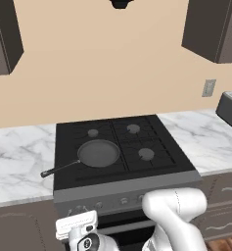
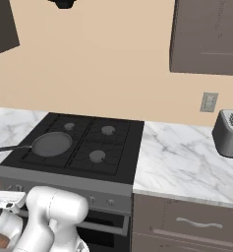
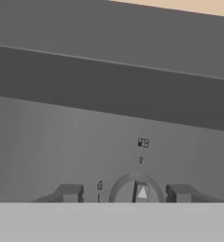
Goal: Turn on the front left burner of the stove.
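While flanking a knob (image 3: 141,191) on the stove (image 1: 137,184) panel, gripper (image 3: 124,194) spread wide, not yet closed; not turning yet, knob at 12 o'clock

We're in a home kitchen, rendered: black 4-burner gas stove (image 1: 122,147) w/ frying pan (image 1: 98,153) on it, set btwn white marble counters (image 2: 187,160). Grey toaster (image 2: 229,133) by a wall outlet (image 2: 209,102), dark upper cabinets (image 2: 206,37), drawers w/ handles (image 2: 194,221) below, beige wall.
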Tool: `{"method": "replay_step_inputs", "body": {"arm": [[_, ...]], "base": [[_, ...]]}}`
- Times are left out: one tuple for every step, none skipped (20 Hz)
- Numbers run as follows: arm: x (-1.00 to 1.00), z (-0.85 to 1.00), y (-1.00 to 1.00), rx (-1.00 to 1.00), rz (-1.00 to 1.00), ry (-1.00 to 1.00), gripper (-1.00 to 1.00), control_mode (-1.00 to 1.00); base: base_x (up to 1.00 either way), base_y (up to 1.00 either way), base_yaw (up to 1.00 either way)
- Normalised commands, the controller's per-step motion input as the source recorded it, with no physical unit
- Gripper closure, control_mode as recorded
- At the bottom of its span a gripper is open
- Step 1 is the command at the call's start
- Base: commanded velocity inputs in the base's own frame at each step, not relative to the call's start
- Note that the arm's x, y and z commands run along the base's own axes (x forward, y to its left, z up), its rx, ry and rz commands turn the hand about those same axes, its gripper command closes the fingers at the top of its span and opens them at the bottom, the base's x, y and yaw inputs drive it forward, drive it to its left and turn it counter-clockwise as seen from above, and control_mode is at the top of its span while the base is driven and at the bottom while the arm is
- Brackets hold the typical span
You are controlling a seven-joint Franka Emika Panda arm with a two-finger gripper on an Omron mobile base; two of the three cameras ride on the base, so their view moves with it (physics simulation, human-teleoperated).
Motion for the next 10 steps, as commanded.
{"method": "replay_step_inputs", "body": {"arm": [[0.0,0.0,0.0,0.0,0.0,0.0,1.0,-1.0],[0.0,0.0,0.0,0.0,0.0,0.0,1.0,-1.0],[0.0,0.0,0.0,0.0,0.0,0.0,1.0,-1.0],[0.0,0.0,0.0,0.0,0.0,0.0,1.0,-1.0],[0.0,0.0,0.0,0.0,0.0,0.0,1.0,-1.0],[0.0,0.0,0.0,0.0,0.0,0.0,1.0,-1.0],[0.0,0.0,0.0,0.0,0.0,0.0,1.0,-1.0],[0.0,0.0,0.0,0.0,0.0,0.01,1.0,-1.0],[0.0,0.0,0.0,0.0,0.0,0.0,1.0,-1.0],[0.0,0.0,0.0,0.0,0.0,0.0,1.0,-1.0]], "base": [[0.0,0.0,0.0],[0.0,0.0,0.0],[0.0,0.0,0.0],[0.0,0.0,0.0],[0.0,0.0,0.0],[0.0,0.0,0.0],[0.0,0.0,0.0],[0.0,0.0,0.0],[0.0,0.0,0.0],[0.0,0.0,0.0]]}}
